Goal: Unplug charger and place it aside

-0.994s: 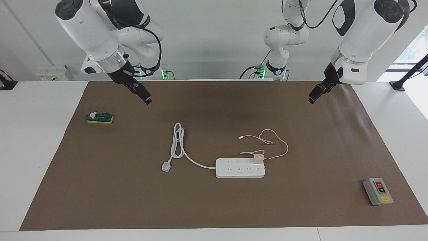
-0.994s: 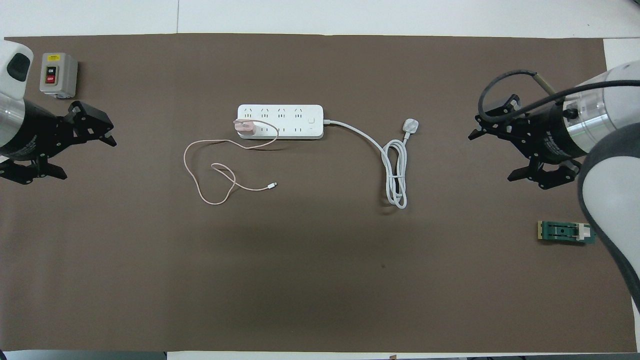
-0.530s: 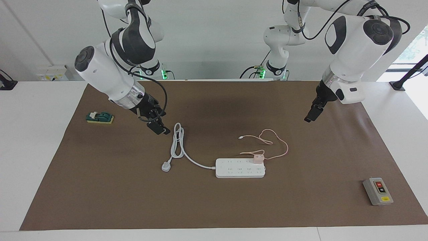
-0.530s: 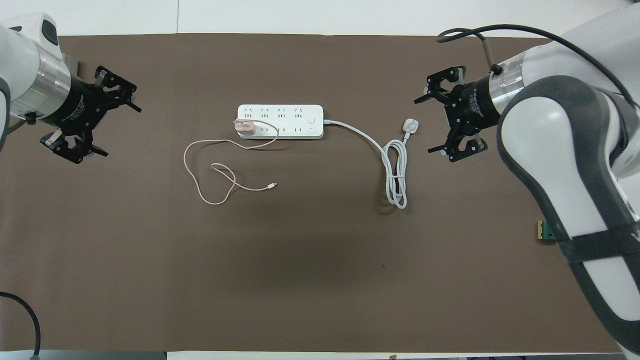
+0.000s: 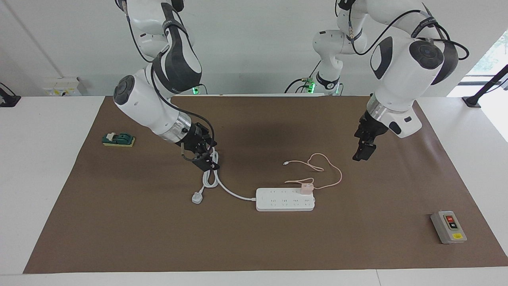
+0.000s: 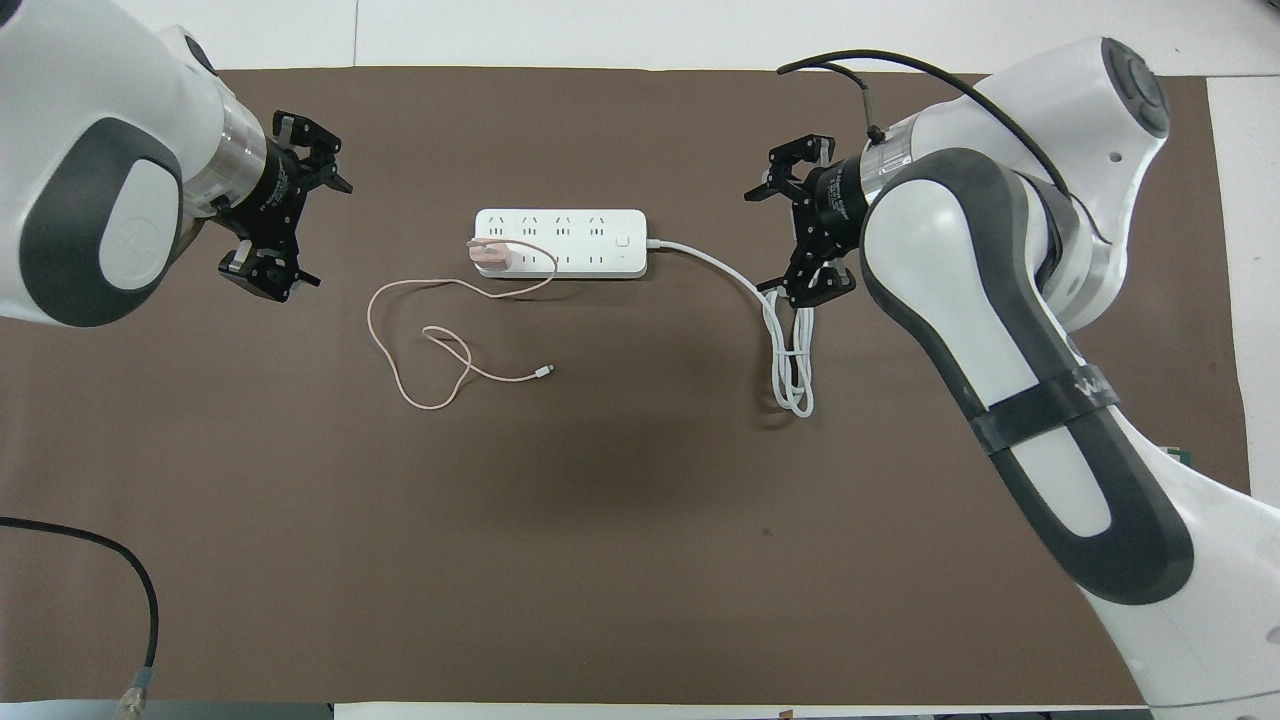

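The charger is a small pale pink cube plugged into the end socket of the white power strip, at the strip's end toward the left arm. It also shows in the overhead view. Its thin pink cable lies looped on the brown mat, nearer to the robots than the strip. My left gripper is open and empty, up over bare mat beside the cable loops. My right gripper is open and empty over the strip's coiled white cord.
The strip's white plug lies at the end of the coiled cord. A grey box with red and black buttons sits at the left arm's end. A green block sits at the right arm's end.
Both arms have come down and inward from the table's ends toward the power strip. The right gripper now hangs over the coiled cord. The charger and the strip have not moved.
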`<control>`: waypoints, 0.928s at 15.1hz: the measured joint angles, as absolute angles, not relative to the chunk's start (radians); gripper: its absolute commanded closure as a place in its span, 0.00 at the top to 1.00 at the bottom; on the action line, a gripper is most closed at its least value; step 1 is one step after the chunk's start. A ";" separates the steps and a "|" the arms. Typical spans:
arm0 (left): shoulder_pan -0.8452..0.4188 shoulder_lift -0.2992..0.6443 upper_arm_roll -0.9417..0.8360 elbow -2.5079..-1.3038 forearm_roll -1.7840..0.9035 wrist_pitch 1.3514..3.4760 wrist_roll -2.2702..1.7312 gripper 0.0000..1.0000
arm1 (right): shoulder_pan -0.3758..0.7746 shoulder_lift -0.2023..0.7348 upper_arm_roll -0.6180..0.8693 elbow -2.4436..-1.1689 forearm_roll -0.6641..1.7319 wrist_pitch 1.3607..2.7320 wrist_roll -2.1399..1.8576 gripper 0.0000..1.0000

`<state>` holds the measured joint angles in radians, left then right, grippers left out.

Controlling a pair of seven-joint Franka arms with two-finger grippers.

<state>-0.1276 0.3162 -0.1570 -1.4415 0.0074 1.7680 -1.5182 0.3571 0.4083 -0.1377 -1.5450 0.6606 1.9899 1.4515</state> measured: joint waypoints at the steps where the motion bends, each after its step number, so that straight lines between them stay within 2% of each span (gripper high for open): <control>1: -0.137 0.335 -0.157 -1.441 0.027 1.795 -1.566 1.00 | 0.362 0.421 -0.138 -1.541 0.670 1.999 1.467 1.00; 5: -0.198 0.417 -0.157 -1.433 0.093 1.852 -1.746 1.00 | 0.369 0.434 -0.139 -1.542 0.707 2.025 1.496 1.00; 9: -0.244 0.507 -0.154 -1.367 0.098 1.862 -1.823 1.00 | 0.368 0.436 -0.141 -1.549 0.725 2.072 1.498 1.00; 14: -0.269 0.563 -0.153 -1.343 0.100 1.889 -1.878 1.00 | 0.376 0.439 -0.139 -1.563 0.725 2.076 1.498 1.00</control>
<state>-0.2694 0.5631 -0.1531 -1.3425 0.0996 1.8895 -1.8781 0.3760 0.4386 -0.1394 -1.5633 0.7255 2.0761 1.4981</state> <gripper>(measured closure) 0.000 0.000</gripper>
